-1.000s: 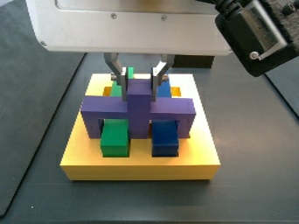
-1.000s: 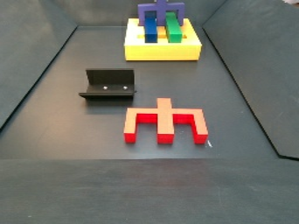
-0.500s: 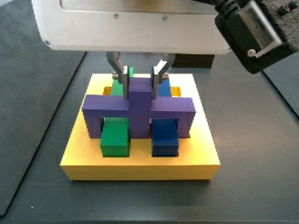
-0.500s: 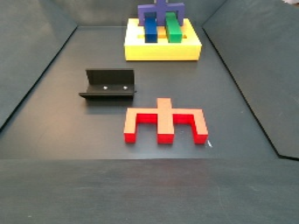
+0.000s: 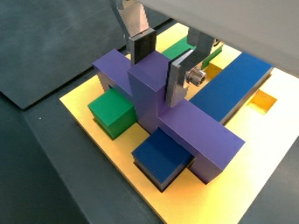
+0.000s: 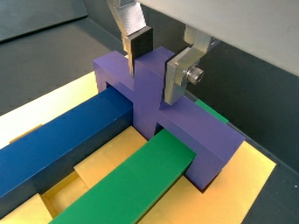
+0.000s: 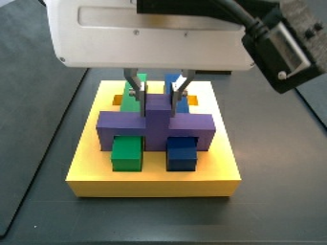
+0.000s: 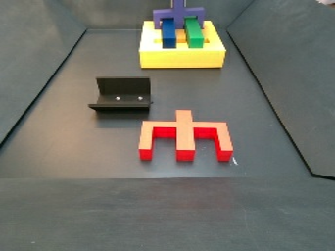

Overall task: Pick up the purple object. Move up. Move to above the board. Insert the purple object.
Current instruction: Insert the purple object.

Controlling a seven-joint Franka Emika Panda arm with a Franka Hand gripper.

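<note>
The purple object sits low on the yellow board, its crossbar lying across a green bar and a dark-blue bar. Its stem stands upright in the middle. My gripper is right above it, and the silver fingers flank the top of the stem on both sides. In both wrist views the gripper pinches the purple stem, pads against its sides. The board is at the far end of the floor in a side view.
A red notched piece lies on the dark floor near the middle. The black fixture stands to its left. Dark sloping walls enclose the floor. The blue bar and green bar sit in the board's slots.
The gripper and the purple object have come down together; the crossbar now sits lower on the board, over the green and blue bars.
</note>
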